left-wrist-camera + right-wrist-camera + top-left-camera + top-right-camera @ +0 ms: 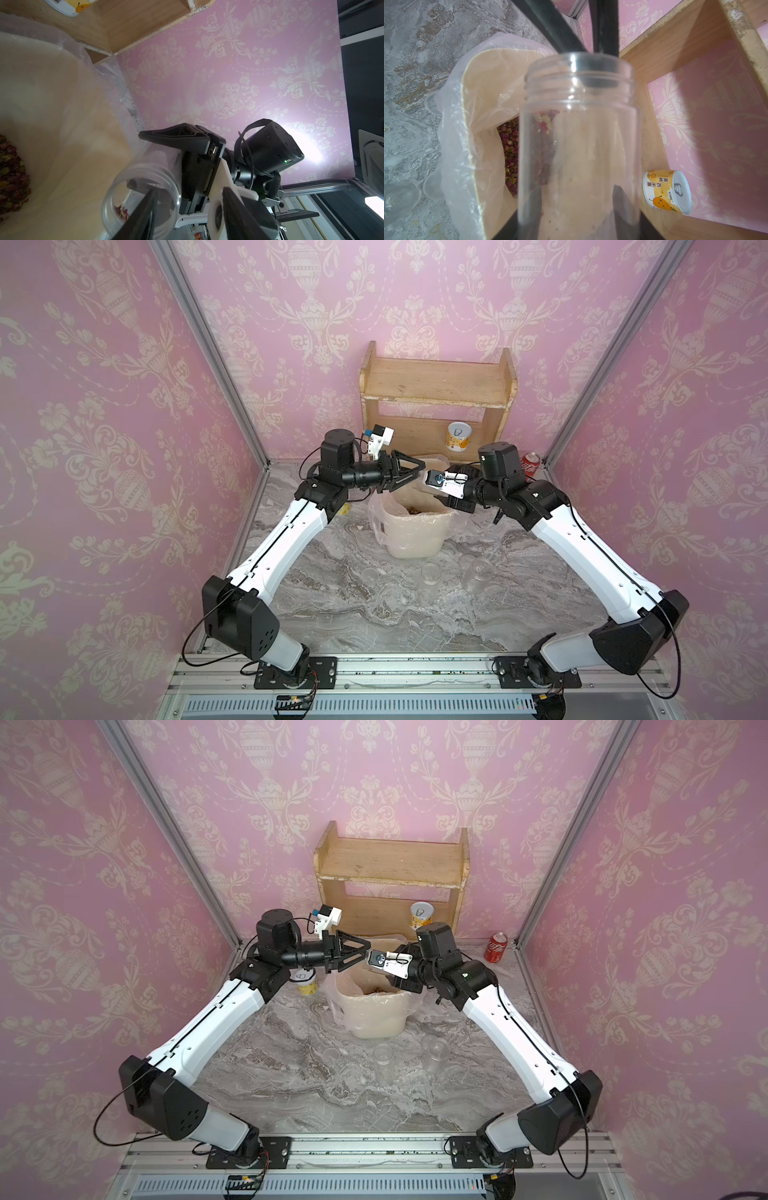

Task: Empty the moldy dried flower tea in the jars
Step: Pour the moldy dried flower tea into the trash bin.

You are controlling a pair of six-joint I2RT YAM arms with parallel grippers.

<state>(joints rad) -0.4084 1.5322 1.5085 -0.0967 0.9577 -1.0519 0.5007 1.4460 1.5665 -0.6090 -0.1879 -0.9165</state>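
Jar (577,145) is pinched in right gripper (143,160) above bin (415,526), tipped sideways, mouth facing left gripper (422,467), whose jaws are about half open at its rim; we see little tea (544,122) inside.

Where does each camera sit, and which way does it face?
Top views: above the front, looking down and back at table, bin, left arm, right arm.
Left wrist: on left arm, facing right gripper and jar; own fingers show.
Right wrist: on right arm, looking along jar into bin; own fingers show.
Shared: both wrist views show jar, tea.
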